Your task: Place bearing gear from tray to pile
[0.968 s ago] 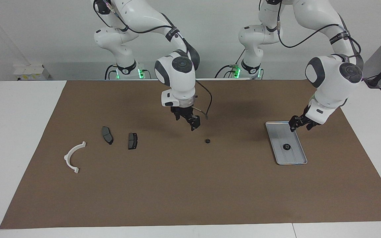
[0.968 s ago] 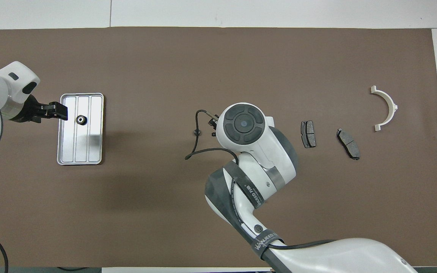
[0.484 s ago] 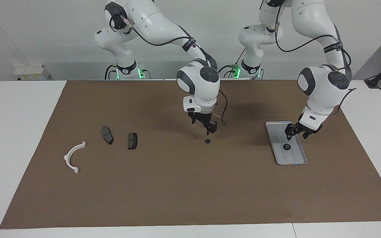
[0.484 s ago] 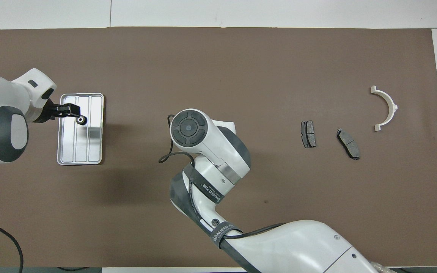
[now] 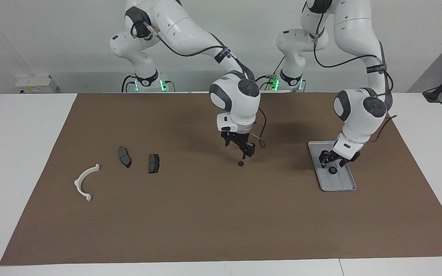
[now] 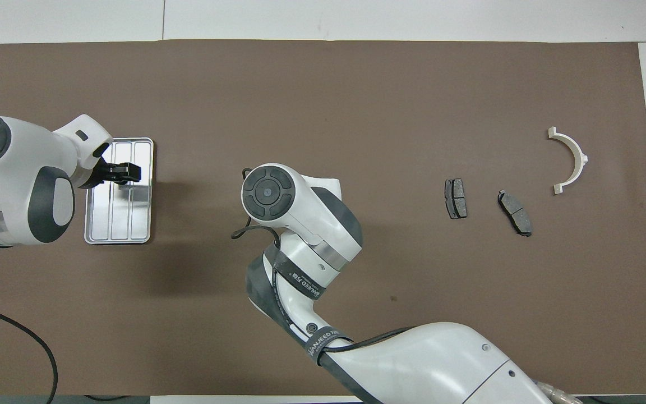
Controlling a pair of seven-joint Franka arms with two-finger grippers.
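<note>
Left gripper (image 5: 329, 164) is hanging low over the tray (image 5: 342, 184), right above the small black bearing gear (image 5: 332, 171) that's lying in the tray's middle lane. Its jaws are standing apart w/ nothing between them; from the facing view the fingertips (image 5: 324, 165) are sitting just above the gear, not clearly touching it. In the overhead view the gripper (image 6: 127, 173) is covering the gear completely, so only the tray's ribs & rim (image 6: 118, 240) are showing there.

Right gripper (image 5: 246, 150) is hovering over the brown mat (image 5: 221, 222) about mid-surface, directly above a second small black gear (image 5: 240, 163) that's lying on the mat by itself. Jaws are apart, holding nothing. The overhead view is no help here, since the arm's wrist housing (image 6: 267, 191) is blocking both gripper & gear.

Tray is sitting toward the left arm's end of the surface. The pile is well apart from it, toward the right arm's end: two dark brake pads (image 5: 124, 156) (image 5: 154, 163) lying side by side w/ a gap between, and a white half-ring bracket (image 5: 84, 183) a bit farther from the robots than the pads. The loose gear on the mat is lying between tray & pile.
</note>
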